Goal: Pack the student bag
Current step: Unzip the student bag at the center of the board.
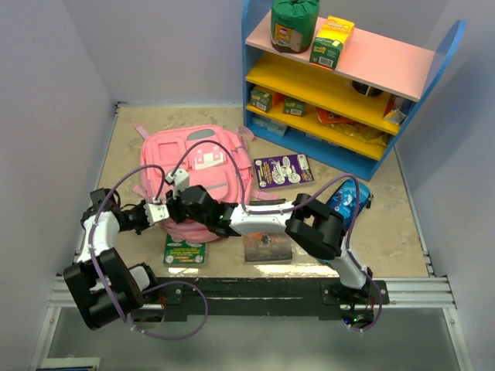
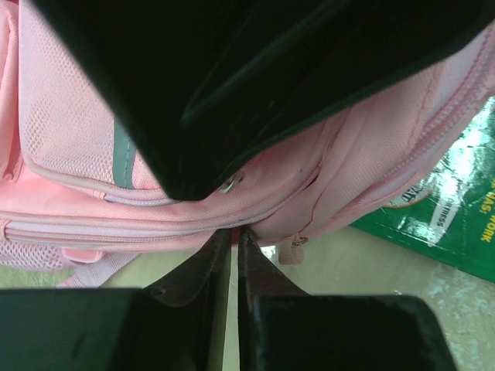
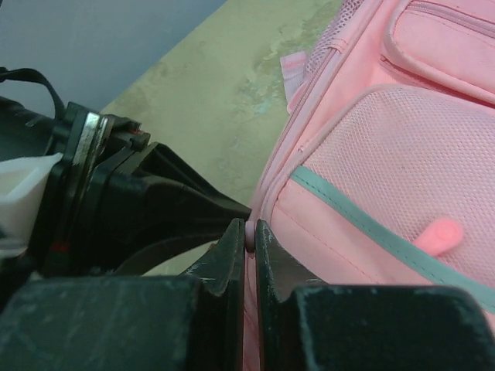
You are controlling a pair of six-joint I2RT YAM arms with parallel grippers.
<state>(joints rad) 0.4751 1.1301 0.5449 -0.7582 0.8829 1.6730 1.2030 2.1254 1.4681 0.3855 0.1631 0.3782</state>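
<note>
left to right. at the left, your left pincer [image 2: 234, 241] points at the near lower seam of the student bag [image 1: 197, 166], its jaws drawn almost together with only a thin slit between them. the tips touch the seam, but you cannot tell from the wrist view whether any cloth is caught there. the bag lies flat on the table [image 1: 387, 232], left of centre, front pockets up and every zipper in view shut. judged from this, the packing proper has not begun and the step in hand is getting the bag open.

just right of the left pincer and crowding it, your right pincer [image 3: 250, 232] is clamped on a thin pink ridge at the bag's edge, beside the mesh pocket with the grey strip. two pincers sit this close on one seam most likely so that one anchors the soft fabric while the other works the zipper; a limp bag would otherwise drag along with any pull.

a green book [image 1: 184, 251] lies on the table just beside the bag's near edge, and a purple book [image 1: 282, 171] lies off its right side, both within reach, presumably as items to go in. at the back, right of centre, the shelf [image 1: 387, 58] holds boxes and packets, its left end close to the bag.
</note>
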